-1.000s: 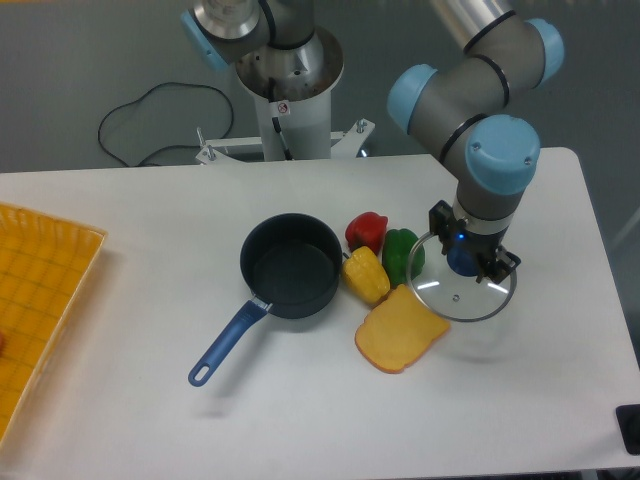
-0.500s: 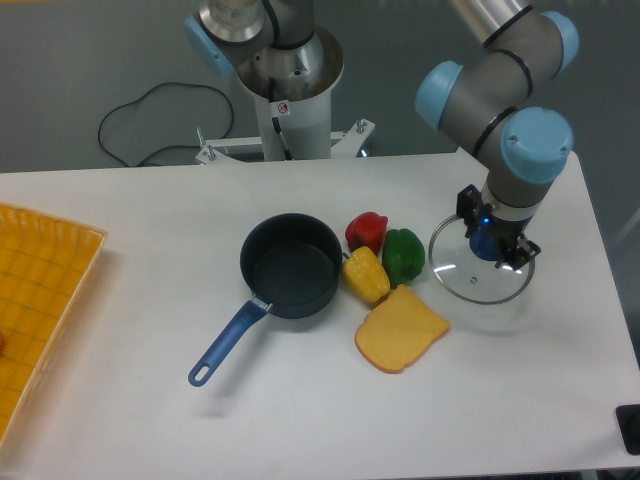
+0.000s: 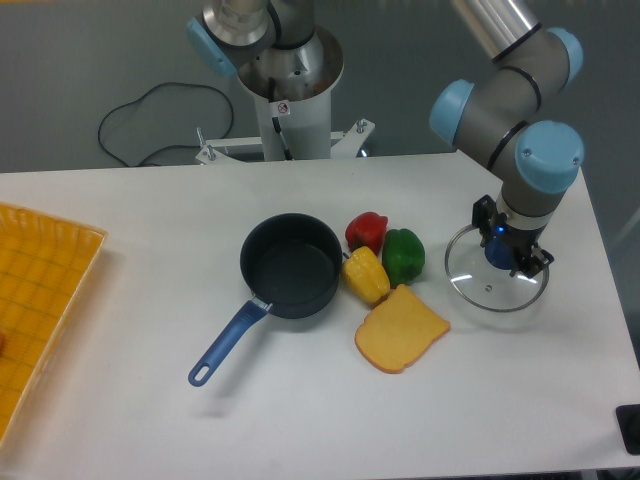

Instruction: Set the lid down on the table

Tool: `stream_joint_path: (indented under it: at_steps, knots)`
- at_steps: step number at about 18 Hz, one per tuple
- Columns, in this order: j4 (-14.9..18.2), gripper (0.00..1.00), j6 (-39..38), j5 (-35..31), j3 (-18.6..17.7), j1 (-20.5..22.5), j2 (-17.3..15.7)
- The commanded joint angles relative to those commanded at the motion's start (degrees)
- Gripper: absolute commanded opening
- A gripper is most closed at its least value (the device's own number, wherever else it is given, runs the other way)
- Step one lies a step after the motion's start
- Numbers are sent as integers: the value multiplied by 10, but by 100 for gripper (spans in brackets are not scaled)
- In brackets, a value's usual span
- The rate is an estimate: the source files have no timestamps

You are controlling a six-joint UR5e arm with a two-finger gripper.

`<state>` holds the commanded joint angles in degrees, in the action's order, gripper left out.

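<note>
The lid (image 3: 492, 282), a clear glass disc with a thin metal rim, sat low over the right part of the table (image 3: 150, 230), to the right of the vegetables and apart from them; whether its rim touched the white surface could not be told from this view. Its dark blue knob stood between the fingers of the gripper (image 3: 512, 252), which was clamped on that knob from above, the arm's grey links and light blue joint caps rising up and back toward the top right. A small blue light showed on the gripper body. Left of the lid lay a green pepper (image 3: 404, 255), touching a red pepper (image 3: 367, 231) behind it and a yellow pepper (image 3: 366, 275) beside it. In front of these rested a slice of toast (image 3: 401, 329), its upper edge just against the yellow and green peppers. The yellow pepper leaned against the wall of a dark blue saucepan (image 3: 291, 265), open and uncovered, its blue handle pointing toward the front left. At the far left edge a yellow gridded tray (image 3: 40, 300) was partly in view. Behind the table stood the robot base (image 3: 288, 85), with a black cable (image 3: 150, 120) looping on the floor to its left.
</note>
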<state>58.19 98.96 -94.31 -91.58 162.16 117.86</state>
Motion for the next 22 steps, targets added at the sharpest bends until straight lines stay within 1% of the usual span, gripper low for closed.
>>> stream_joint_path:
  at_steps: [9, 15, 18, 19, 22]
  knots:
    - [-4, 41, -2, -1, 0, -4, 15]
    - [-7, 42, -5, -2, -1, -6, 16]
    - [-21, 42, -7, -2, -6, -11, 16]
    - [-28, 42, -7, -10, -11, -11, 14]
    - [-31, 42, -6, -46, -19, -11, 12]
